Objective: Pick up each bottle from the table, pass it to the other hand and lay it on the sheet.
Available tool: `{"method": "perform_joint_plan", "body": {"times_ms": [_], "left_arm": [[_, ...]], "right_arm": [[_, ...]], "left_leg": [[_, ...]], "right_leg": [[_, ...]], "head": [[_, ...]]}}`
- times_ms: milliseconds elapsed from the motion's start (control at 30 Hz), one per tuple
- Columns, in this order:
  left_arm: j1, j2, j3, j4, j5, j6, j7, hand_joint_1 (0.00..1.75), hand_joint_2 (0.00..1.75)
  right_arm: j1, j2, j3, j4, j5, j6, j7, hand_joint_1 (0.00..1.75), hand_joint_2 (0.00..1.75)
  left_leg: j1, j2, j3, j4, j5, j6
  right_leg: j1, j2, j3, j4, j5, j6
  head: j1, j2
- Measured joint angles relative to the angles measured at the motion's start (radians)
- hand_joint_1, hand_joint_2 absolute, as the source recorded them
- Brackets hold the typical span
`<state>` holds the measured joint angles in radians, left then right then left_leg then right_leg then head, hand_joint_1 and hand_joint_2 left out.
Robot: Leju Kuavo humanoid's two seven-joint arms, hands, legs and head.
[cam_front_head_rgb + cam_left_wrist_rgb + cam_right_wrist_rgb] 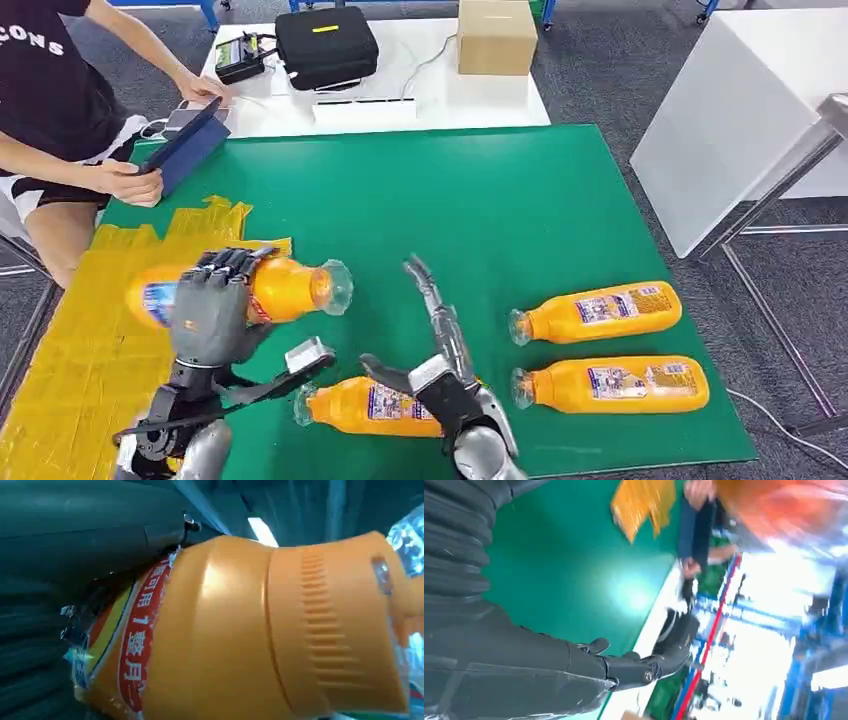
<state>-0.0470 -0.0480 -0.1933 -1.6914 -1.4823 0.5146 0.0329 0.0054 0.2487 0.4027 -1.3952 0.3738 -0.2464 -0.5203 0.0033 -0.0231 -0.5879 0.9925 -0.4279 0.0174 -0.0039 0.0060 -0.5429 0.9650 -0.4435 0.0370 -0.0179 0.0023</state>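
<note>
- Bottle (285, 288): orange, clear cap, red label band with Chinese writing; gripped by left robot hand (210, 310) above yellow sheet (80, 350).
- Right robot hand (440, 335): fingers spread, holding nothing.
- Three bottles (600, 312) lying on green tabletop (450, 200).

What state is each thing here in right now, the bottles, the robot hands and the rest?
Left robot hand: grips an orange bottle.
Held orange bottle: lifted, lying sideways over the edge of the yellow sheet.
Right robot hand: open, holding nothing.
Bottle by the right robot hand: lying on the green mat.
Two bottles on the right: lying on their sides.
Black case: closed.
Cardboard box: closed.
</note>
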Motion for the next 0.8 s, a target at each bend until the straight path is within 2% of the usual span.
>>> {"method": "perform_joint_plan", "body": {"times_ms": [133, 300, 467, 800], "left_arm": [[-0.048, 0.041, 0.108, 0.067, 0.011, 0.005, 0.075, 1.75, 1.75], [-0.077, 0.059, 0.185, 0.144, -0.056, -0.002, 0.089, 1.75, 1.75], [-0.117, 0.095, 0.152, 0.240, -0.070, -0.142, 0.156, 1.75, 1.75], [-0.151, 0.119, 0.100, 0.340, -0.071, -0.160, 0.177, 1.75, 1.75]], "right_arm": [[0.018, -0.002, -0.067, -0.059, -0.010, 0.013, 0.000, 0.00, 1.75], [0.033, -0.002, -0.108, -0.109, -0.013, 0.010, 0.000, 0.00, 1.75], [0.038, -0.002, -0.130, -0.145, -0.013, 0.015, 0.004, 0.00, 1.75], [0.043, -0.002, -0.146, -0.172, -0.012, 0.022, 0.004, 0.00, 1.75]], "left_leg": [[0.000, 0.000, 0.000, 0.000, 0.001, 0.000], [0.000, -0.001, 0.000, 0.000, 0.001, 0.000], [-0.001, 0.000, 0.000, 0.000, 0.001, 0.000], [0.000, 0.000, 0.000, 0.000, 0.001, 0.000]], "right_leg": [[0.000, 0.000, 0.001, 0.000, 0.000, 0.000], [0.000, 0.000, 0.001, 0.001, 0.000, 0.000], [0.000, 0.000, 0.000, 0.000, 0.000, 0.000], [0.000, 0.000, 0.000, 0.000, 0.000, 0.000]], "head": [[0.000, 0.000], [0.000, 0.000], [0.000, 0.000], [0.000, 0.000]]}}
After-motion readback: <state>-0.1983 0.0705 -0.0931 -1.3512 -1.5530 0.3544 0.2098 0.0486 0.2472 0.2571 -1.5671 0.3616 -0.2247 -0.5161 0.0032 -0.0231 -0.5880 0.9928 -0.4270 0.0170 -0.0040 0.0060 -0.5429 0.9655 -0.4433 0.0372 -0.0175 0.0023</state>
